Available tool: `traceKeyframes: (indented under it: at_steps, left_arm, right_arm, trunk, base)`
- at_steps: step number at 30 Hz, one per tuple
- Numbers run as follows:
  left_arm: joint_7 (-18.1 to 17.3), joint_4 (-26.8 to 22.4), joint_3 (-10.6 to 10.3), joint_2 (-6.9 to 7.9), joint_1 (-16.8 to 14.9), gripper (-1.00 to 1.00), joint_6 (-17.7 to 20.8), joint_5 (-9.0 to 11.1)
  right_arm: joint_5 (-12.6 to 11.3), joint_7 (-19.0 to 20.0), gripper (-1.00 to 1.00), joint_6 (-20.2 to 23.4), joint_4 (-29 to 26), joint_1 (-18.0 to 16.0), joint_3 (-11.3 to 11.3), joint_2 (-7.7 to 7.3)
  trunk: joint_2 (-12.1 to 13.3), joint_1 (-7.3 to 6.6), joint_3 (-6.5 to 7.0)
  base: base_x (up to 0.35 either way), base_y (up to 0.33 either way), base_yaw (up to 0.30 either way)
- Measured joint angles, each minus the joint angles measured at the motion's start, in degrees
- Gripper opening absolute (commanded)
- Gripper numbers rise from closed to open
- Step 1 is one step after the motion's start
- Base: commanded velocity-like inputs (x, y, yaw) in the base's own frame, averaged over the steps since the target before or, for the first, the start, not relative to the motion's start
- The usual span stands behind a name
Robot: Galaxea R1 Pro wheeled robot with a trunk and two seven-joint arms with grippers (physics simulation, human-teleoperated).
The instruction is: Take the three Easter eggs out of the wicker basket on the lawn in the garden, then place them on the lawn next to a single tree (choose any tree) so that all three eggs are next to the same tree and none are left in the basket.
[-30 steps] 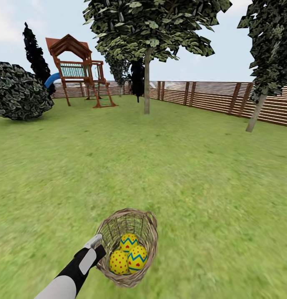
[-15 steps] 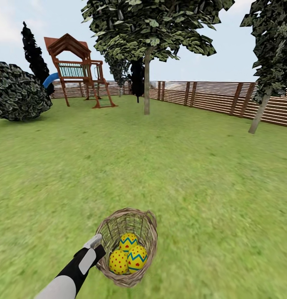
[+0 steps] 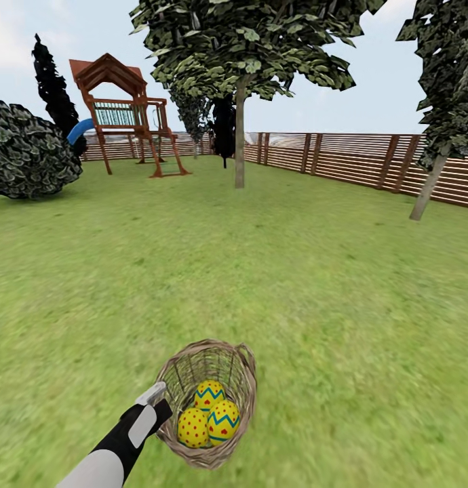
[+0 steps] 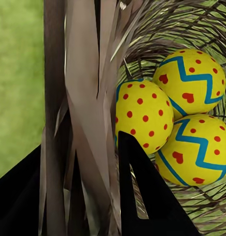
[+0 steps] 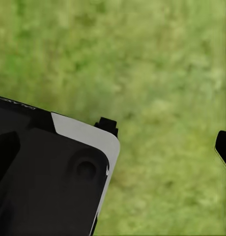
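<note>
Head view: left gripper [image 3: 154, 400] clamped on wicker basket [image 3: 208, 401] rim, lower centre; three Easter eggs [image 3: 208, 418] inside. Background drifted slightly: robot carrying, tree [image 3: 239, 129] far ahead.
Left wrist view: fingers [image 4: 142, 191] straddle rim.
Right wrist view: lawn [image 5: 157, 59]; right gripper state unclear.

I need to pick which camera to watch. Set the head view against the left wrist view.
Head view alone: the tree, the play set, the fence, the wide lawn and the left gripper at the wicker basket rim. Left wrist view alone: the rim's weave close up between the dark fingers. Both: the basket and three Easter eggs inside it.
</note>
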Motion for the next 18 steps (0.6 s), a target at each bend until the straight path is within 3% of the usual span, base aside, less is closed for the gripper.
traceKeyframes:
  at_steps: [18]
  left_arm:
    - [0.0, 0.0, 0.0, -0.08, 0.0, -1.0, 0.0, -0.1]
  right_arm:
    - [0.0, 0.0, 1.0, 0.0, 0.0, 0.0, 0.0, 0.0]
  trunk:
    - [0.0, 0.0, 0.0]
  base:
    - [0.341, 0.0, 0.0]
